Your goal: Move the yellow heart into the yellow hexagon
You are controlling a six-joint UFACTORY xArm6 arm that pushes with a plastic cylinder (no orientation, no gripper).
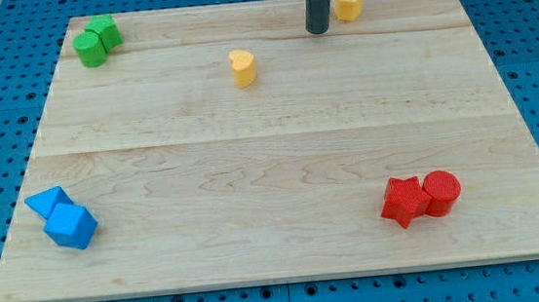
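The yellow heart (pixel 243 67) lies on the wooden board in the upper middle. The yellow hexagon (pixel 348 2) sits near the view's top edge, right of centre, well apart from the heart. My tip (pixel 318 30) is the lower end of the dark rod coming down from the view's top. It stands just left of and slightly below the yellow hexagon, with a small gap between them. The tip is to the right of and above the yellow heart, not touching it.
Two green blocks (pixel 97 41) touch each other at the top left corner. A blue triangle (pixel 47 202) and a blue cube (pixel 72 227) sit together at the bottom left. A red star (pixel 404 201) and a red cylinder (pixel 441 192) sit together at the bottom right.
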